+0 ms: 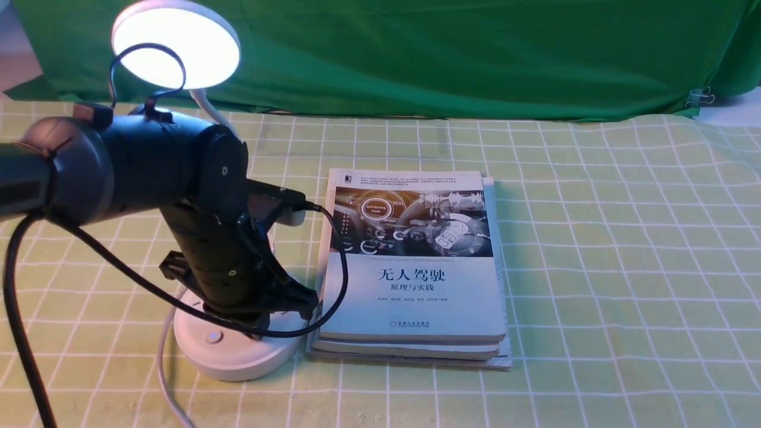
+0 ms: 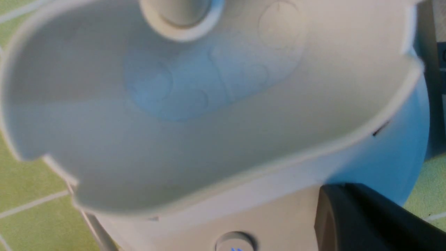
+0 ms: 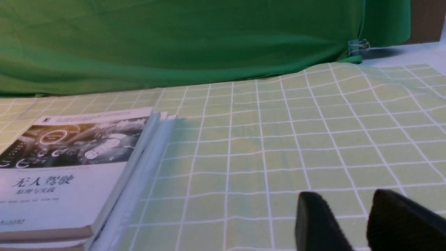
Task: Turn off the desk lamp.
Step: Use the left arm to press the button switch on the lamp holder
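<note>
The desk lamp (image 1: 238,356) stands at the front left of the green checked tablecloth (image 1: 594,238), just beside a stack of books (image 1: 416,285). Its disc head (image 1: 178,47) glows high at the rear left. The left arm covers most of the neck (image 1: 208,110) and much of the round base, leaving one small button (image 1: 210,337) exposed.

The left gripper (image 1: 264,318) hangs low over the base. From the front its fingertips are hidden. The left wrist view is blurred and filled by the lamp's cup holder (image 2: 174,139), with one dark finger (image 2: 366,219) and a button cut off at the frame edge, so I cannot tell whether the jaws are parted or closed.

The right gripper (image 3: 345,200) is out of the front view. Its own camera shows both fingers (image 3: 317,223) cut off low in the frame, slightly parted and holding nothing, over bare cloth well apart from the lamp.
</note>
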